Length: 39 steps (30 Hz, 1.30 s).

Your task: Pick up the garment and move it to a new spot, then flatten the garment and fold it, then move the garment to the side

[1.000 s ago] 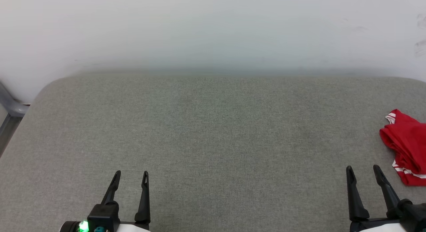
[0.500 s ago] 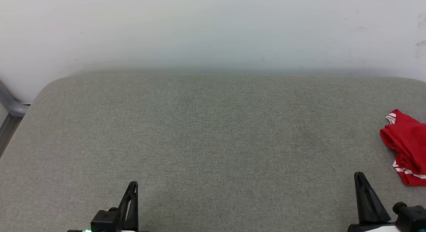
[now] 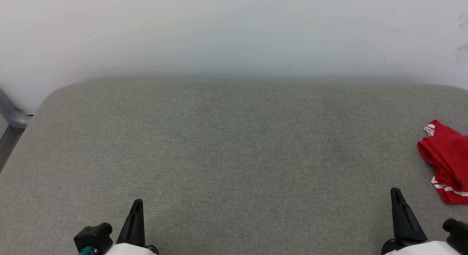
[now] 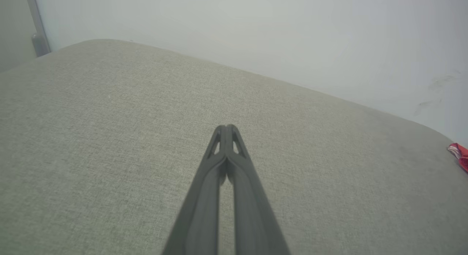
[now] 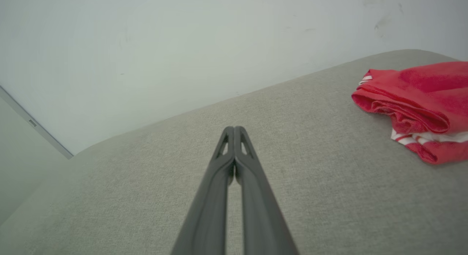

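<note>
On the grey cushion [image 3: 234,156] garment [image 3: 448,160] lies folded; left pincer [image 4: 227,129] and right pincer [image 5: 234,130] closed

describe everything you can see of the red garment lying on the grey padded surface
The red soft-fabric garment lies folded in a loose, layered bundle. White stripes show on a trim edge at its upper corner and on a band along its lower part. It rests on the grey woven fabric surface, at the robot's far right, and the picture edge cuts part of it off. Nothing else is seen touching it.
</note>
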### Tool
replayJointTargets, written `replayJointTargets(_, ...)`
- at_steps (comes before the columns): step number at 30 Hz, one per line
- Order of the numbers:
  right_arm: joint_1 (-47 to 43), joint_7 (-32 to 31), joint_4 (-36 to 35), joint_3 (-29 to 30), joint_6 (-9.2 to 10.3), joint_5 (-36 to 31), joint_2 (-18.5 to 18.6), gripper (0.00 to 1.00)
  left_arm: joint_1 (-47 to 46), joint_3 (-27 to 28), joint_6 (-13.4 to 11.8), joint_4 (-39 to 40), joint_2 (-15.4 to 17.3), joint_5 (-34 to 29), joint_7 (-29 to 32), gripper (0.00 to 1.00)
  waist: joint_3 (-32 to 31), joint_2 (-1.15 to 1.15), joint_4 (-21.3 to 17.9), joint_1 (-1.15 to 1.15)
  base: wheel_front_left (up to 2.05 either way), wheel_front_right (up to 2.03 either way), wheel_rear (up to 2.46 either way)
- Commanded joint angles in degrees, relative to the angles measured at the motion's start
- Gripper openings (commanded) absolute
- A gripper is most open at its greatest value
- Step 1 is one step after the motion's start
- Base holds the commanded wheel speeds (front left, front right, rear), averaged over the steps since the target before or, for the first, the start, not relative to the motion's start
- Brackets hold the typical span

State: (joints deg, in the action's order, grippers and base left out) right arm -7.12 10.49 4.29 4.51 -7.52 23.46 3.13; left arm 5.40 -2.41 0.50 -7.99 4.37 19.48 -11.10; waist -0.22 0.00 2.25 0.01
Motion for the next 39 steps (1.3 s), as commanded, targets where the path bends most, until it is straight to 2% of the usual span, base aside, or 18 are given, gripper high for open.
replayJointTargets(1,1.7,-0.5,-0.4,-0.1,0.01,2.7,0.5,0.0,-1.6,0.6,0.3,0.5,-0.2,2.6,0.5,0.0,0.0,0.0,0.0,0.0,0.0,0.0,0.0)
replayJointTargets(20,4.8,-4.1,2.1,-0.3,0.02,20.4,0.9,0.0,-4.4,2.7,2.1,-1.2,-0.4,20.8,4.9,0.0,0.1,0.0,-0.4,0.0,0.0,0.0,0.0)
replayJointTargets(39,7.4,-7.4,4.3,-0.2,0.02,34.7,1.0,0.0,-6.6,4.5,3.5,-2.5,-0.7,35.6,8.5,0.0,0.1,0.0,-0.8,-0.01,0.0,0.0,0.0)
